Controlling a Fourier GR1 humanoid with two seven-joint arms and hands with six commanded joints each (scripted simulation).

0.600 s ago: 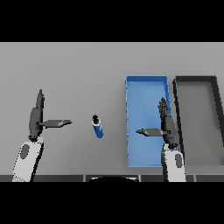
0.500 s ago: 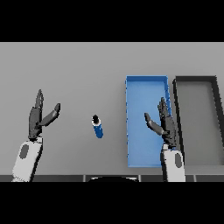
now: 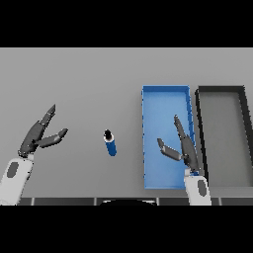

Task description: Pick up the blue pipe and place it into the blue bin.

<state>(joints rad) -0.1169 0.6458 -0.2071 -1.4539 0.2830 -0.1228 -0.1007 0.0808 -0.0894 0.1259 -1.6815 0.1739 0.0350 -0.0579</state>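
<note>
The blue pipe [image 3: 110,144] is a short blue cylinder with a dark end cap, lying on the grey table near the middle. The blue bin [image 3: 165,97] is a long open tray to its right, with nothing inside. My right hand [image 3: 183,145] hovers over the bin's lower half, fingers straight and thumb spread toward the pipe, holding nothing. My left hand [image 3: 38,135] shows at the lower left, well to the left of the pipe, fingers straight and apart, also holding nothing.
A black bin [image 3: 221,90] stands directly right of the blue bin, their long sides almost touching. The table's front edge runs just below both forearms.
My left hand has drifted slightly left, and each thumb has swung in from sticking out sideways to lie closer to the fingers. The pipe has not moved.
</note>
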